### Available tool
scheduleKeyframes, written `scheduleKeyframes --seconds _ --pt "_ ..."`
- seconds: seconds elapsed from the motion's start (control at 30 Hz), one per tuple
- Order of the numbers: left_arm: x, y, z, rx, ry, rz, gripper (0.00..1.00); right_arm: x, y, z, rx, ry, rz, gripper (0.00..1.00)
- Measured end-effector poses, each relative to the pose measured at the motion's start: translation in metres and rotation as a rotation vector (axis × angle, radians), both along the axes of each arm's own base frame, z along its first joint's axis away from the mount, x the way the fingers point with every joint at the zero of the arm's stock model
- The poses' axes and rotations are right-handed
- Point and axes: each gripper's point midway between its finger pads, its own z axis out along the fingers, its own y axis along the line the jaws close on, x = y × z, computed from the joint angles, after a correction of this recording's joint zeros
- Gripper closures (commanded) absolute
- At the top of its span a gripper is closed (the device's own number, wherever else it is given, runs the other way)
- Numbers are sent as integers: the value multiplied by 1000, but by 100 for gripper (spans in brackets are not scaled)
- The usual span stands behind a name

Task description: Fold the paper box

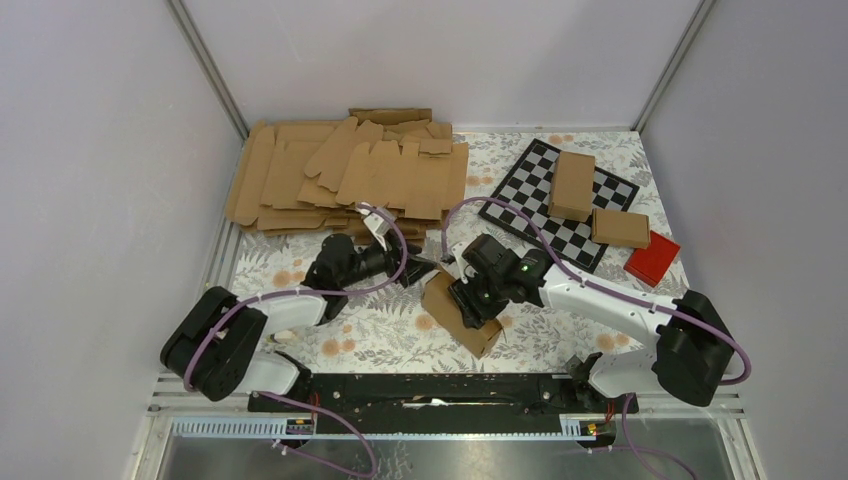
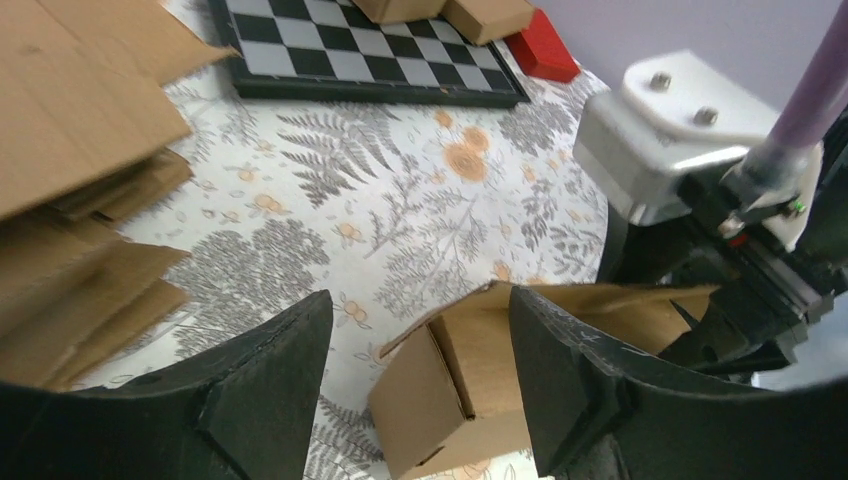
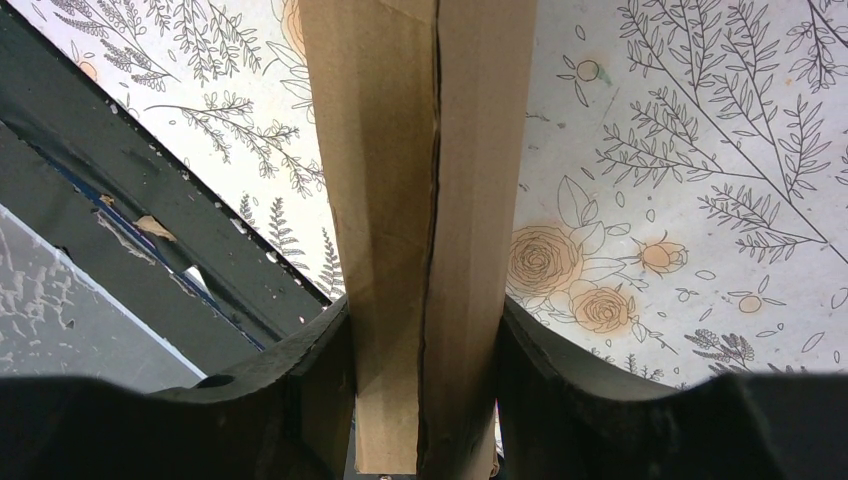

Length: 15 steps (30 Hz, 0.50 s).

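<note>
1. The paper box [image 1: 462, 312], part-folded, sits at the desk's [image 1: 380, 335] near centre, pinched across its width by the right gripper [image 3: 425, 345].
2. The left gripper [image 2: 420, 325] is spread at the box's end; contact unclear.
3. Only the right wrist view shows the box's seam; only the top view shows the whole stack of flat blanks [image 1: 380, 175].
4. Floral desk, pale walls [image 1: 100, 150].

We see pale lilac walls [image 1: 100, 150] rising left, right and beyond the jaws, around a counter [image 1: 380, 335] patterned with ferns and flowers.
</note>
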Motion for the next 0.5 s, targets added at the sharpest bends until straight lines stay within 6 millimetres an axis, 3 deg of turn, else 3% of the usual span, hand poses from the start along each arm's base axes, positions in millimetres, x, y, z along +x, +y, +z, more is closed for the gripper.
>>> scheduleKeyframes --seconds 0.13,0.37,0.5 --pt "-9 -5 -15 16 45 -65 35 1 -1 2 1 -10 -1 48" --pt "-16 -14 -24 26 85 -147 68 3 -3 2 -8 -21 -8 49" --pt "-16 -17 -19 18 78 -167 96 2 -4 2 -11 -17 -8 49"
